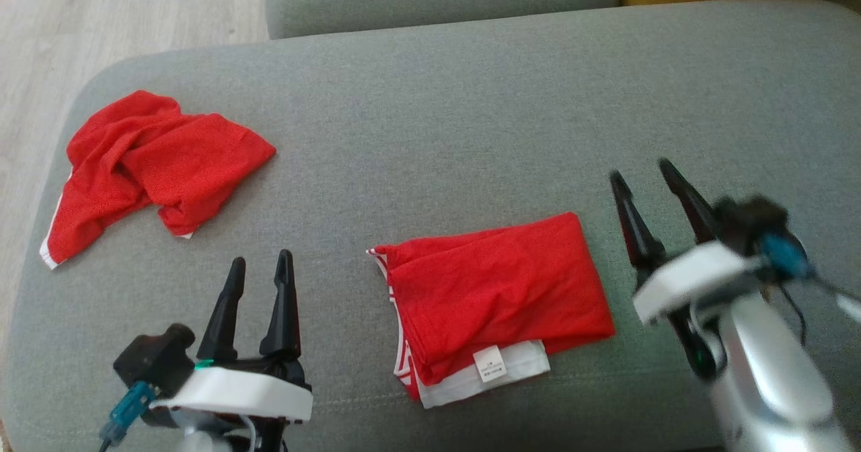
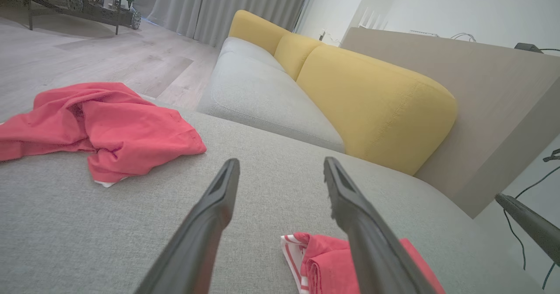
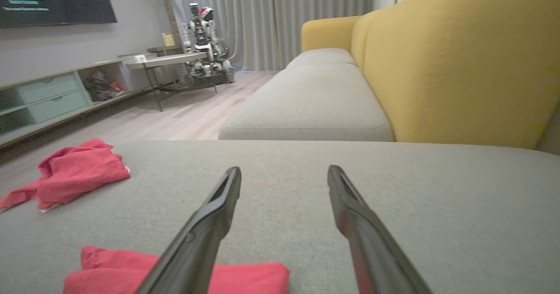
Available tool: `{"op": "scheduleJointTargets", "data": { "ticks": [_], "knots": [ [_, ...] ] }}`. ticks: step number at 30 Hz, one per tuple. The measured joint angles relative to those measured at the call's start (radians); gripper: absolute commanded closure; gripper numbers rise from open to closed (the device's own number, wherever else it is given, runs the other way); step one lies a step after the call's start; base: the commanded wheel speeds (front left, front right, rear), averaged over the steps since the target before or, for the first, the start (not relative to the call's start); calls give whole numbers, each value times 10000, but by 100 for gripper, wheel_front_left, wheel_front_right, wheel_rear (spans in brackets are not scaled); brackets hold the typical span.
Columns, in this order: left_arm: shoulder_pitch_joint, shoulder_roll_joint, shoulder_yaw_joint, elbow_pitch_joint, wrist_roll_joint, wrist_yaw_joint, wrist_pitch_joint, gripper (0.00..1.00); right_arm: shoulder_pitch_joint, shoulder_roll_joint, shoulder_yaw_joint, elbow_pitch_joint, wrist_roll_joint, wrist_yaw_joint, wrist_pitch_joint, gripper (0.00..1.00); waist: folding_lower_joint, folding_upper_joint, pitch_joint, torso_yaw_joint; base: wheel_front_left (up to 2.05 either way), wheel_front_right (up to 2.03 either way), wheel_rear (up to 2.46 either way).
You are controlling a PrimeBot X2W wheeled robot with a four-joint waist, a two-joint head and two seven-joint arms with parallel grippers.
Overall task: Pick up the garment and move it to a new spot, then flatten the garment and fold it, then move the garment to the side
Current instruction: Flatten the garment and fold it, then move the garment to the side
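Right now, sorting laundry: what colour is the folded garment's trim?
The folded garment's trim is white with red stripes; head view.

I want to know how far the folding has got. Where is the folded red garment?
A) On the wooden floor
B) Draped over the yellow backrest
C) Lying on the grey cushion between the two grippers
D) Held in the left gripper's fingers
C: the folded red garment lies flat on the grey cushion, between the left gripper and the right gripper, both open and holding nothing.
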Motion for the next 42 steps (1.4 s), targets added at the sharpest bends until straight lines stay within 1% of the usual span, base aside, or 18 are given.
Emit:
{"op": "scheduleJointTargets", "data": {
  "ticks": [3, 5, 9, 11, 16, 20, 33, 35, 37, 42],
  "knots": [
    [-1, -2, 23, 50, 73, -75, 0, 0, 1214, 514, -988, -1244, -1210, 0, -15, 0, 0, 0, 45, -32, 0, 0, 0],
    [-1, -2, 42, 58, 82, -81, 0, 0, 1884, 815, -1423, -1929, -1590, 0, -17, 0, 0, 0, 63, -47, 0, 0, 0],
    [0, 0, 84, 82, 173, -169, 0, 0, 2730, 913, -1735, -2876, -2349, 0, -33, 0, 0, 0, 122, -83, 0, 0, 0],
    [1, -2, 88, 104, 257, -245, 0, 0, 2904, 920, -1755, -3154, -2291, 0, -46, 0, 0, 0, 144, -105, 0, 0, 0],
    [2, -2, 98, 109, 259, -255, 0, 0, 3045, 965, -1739, -3473, -2104, 0, -48, 0, 0, 0, 205, -98, 0, 0, 0],
    [2, -2, 121, 96, 472, -245, 0, 0, 3057, 968, -1751, -3565, -2090, 0, -58, 0, 0, 0, 214, -61, 0, 0, 0],
    [26, -2, 94, 67, 479, -238, 0, 0, 3172, 974, -1827, -3574, -2067, 0, -58, 0, 0, 0, 274, 102, 0, 0, 0],
    [25, -2, 82, 67, 477, -242, 0, 0, 3168, 974, -1770, -3361, -1898, 0, 48, 0, 0, 0, 372, 133, 0, 0, 0],
    [21, -2, 75, 67, 477, -253, 0, 0, 3161, 978, -1710, -2918, -1866, 0, 589, 0, 0, 0, 503, 169, 0, 0, 0],
    [-65, -2, 42, 102, 477, -347, 0, 0, 2995, 993, -1720, -2011, -1732, 0, 1099, 0, 0, 0, 911, 331, 0, 0, 0]
  ]
}}
